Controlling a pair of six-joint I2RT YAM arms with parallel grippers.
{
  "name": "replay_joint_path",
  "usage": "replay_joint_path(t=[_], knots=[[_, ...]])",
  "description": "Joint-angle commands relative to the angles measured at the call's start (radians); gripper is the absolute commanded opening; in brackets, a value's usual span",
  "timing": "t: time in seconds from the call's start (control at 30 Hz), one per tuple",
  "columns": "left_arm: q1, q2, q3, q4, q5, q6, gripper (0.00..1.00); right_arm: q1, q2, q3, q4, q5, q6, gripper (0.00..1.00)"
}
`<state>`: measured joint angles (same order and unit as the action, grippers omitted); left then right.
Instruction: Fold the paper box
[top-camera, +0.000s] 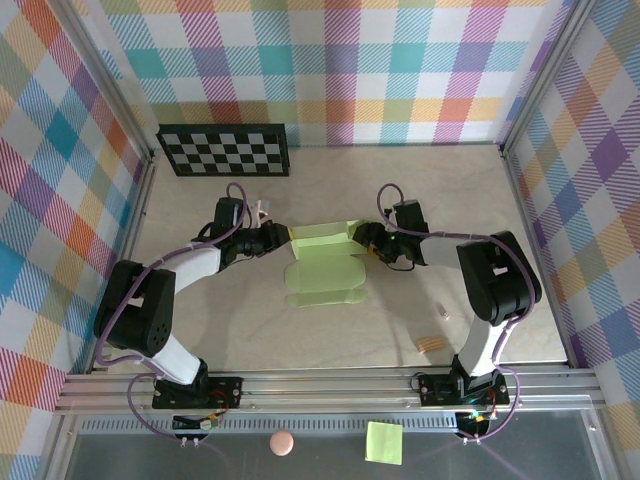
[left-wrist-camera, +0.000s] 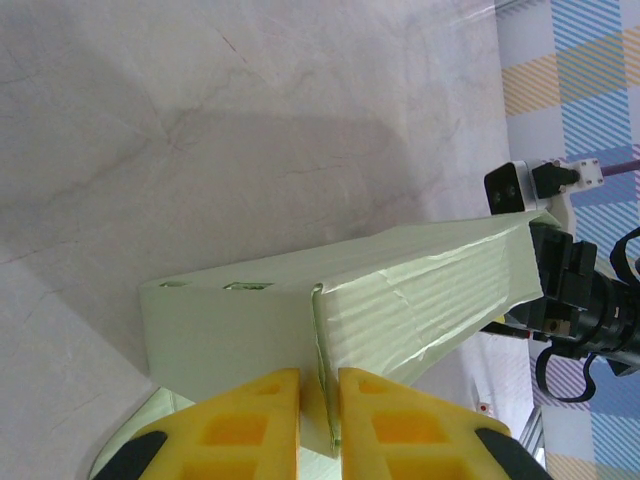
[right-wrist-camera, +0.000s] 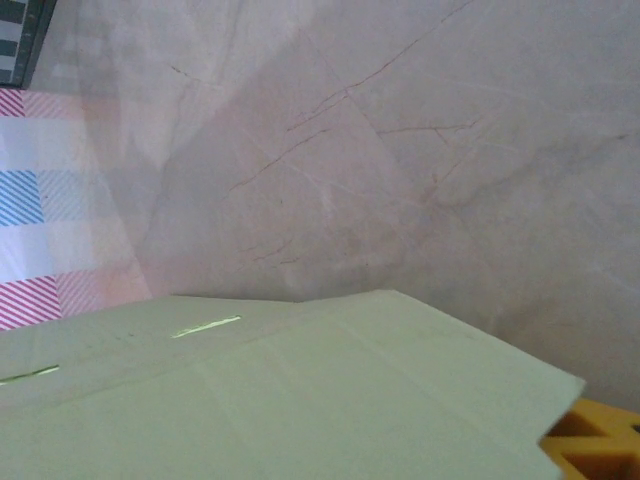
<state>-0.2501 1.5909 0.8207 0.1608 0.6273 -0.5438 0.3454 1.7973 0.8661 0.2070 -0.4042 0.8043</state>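
That paper box (top-camera: 325, 268) looks like light, flimsy card, so I'd grip edges near creases; left gripper (left-wrist-camera: 320, 385) is pinched on a flap, can't tell for the right gripper (top-camera: 364, 241).

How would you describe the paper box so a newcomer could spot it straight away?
Start at the beige table inside the plaid walls, in front of the black-and-white checkerboard. Near its middle lies the paper box, a pale lime-green card cut-out with creases and flaps. Unlike the small bright-green sticky note outside the near rail, it is paler, larger and creased.
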Motion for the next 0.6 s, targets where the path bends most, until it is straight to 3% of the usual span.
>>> replay_joint_path(t=[0.0, 0.17, 0.47, 0.57], knots=[[0.018, 0.007, -0.034, -0.052, -0.043, -0.018, 0.16, -0.007, 0.002, -0.026, 0.067, -0.039, 0.033, 0.63], [0.018, 0.023, -0.029, -0.042, -0.027, -0.027, 0.16, -0.007, -0.029, -0.045, 0.095, -0.033, 0.047, 0.58], [0.014, 0.053, -0.014, -0.033, 0.019, -0.037, 0.16, -0.002, -0.039, -0.056, 0.201, -0.085, 0.085, 0.39], [0.005, 0.064, -0.007, -0.033, 0.027, -0.039, 0.16, 0.003, -0.028, -0.05, 0.215, -0.093, 0.091, 0.39]])
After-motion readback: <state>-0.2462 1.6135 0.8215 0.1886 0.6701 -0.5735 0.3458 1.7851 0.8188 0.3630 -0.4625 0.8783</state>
